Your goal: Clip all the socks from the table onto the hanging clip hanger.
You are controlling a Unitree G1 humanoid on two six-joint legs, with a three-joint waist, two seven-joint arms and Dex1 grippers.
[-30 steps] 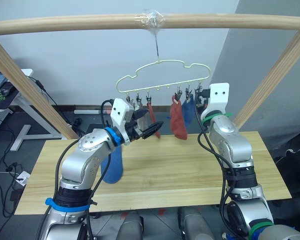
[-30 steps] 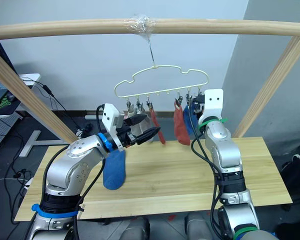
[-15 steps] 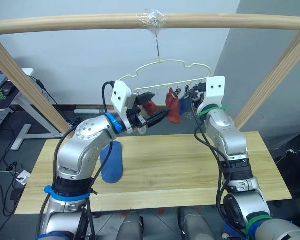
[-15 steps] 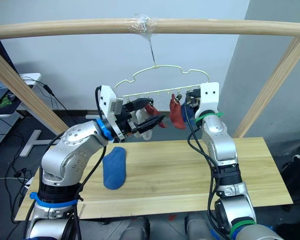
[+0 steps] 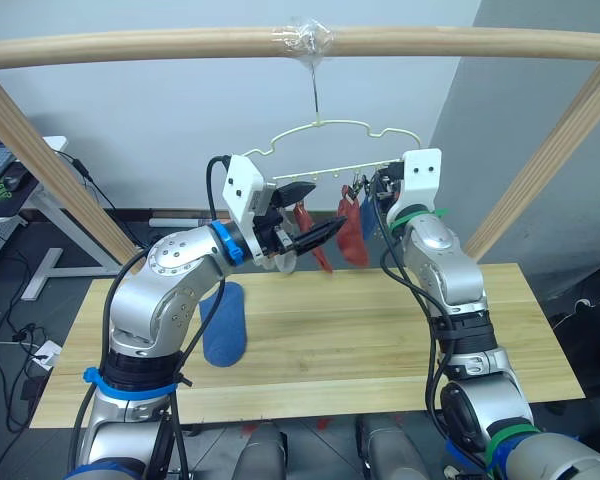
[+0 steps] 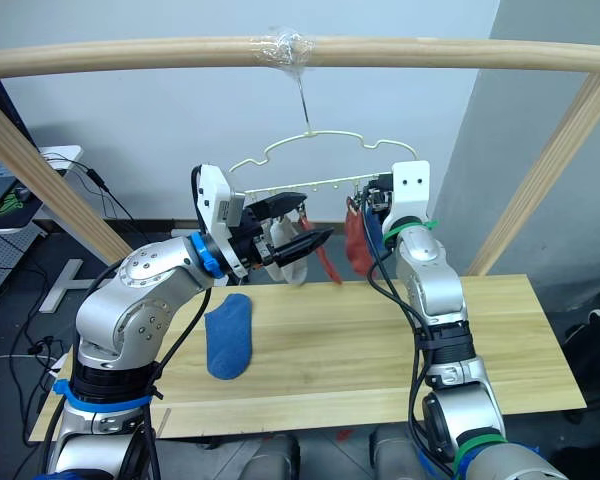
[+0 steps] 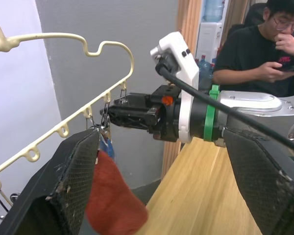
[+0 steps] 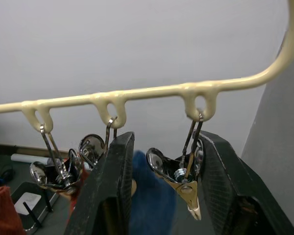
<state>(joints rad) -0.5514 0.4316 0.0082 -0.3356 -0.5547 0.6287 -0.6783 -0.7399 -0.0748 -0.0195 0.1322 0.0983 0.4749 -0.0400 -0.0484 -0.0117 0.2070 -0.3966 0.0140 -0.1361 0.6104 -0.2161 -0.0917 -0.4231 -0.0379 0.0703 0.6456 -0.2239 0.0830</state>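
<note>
Silver arms, white wrist blocks, black cables; blue bands left arm, green bands right.

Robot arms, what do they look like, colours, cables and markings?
Both are silver metal with black cables. The left gripper has black textured fingers, a white wrist block and blue bands; the right gripper is black with a white block and green bands.

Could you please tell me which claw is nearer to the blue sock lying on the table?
Left. The left claw is raised above the blue sock, while the right claw is farther off, up at the hanger.
</note>
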